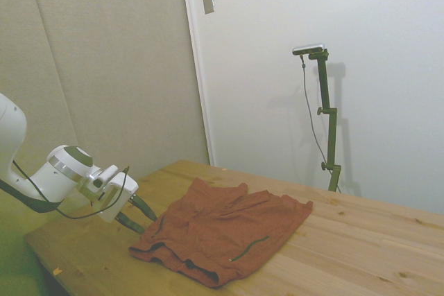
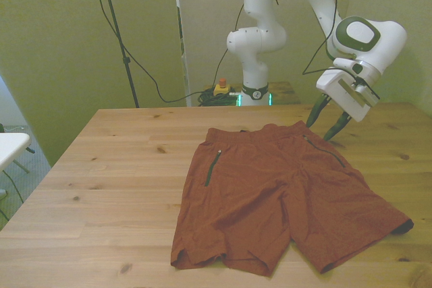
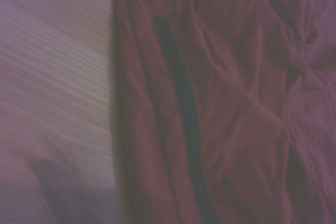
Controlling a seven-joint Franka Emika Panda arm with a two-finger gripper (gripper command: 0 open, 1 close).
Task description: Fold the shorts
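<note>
Shorts (image 2: 283, 193) flat on table (image 2: 121, 166), unfolded.
Gripper (image 2: 325, 122), fingers spread and empty, hovers just off the waistband corner nearest the table's far edge.

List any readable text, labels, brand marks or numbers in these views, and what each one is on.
None can be read.
The white robot arm's base joint carries a small dark mark in the front view, too small to read.
The rust-orange soft fabric shorts show only dark pocket lines, with no print or label visible.
The wooden table bears no markings.
</note>
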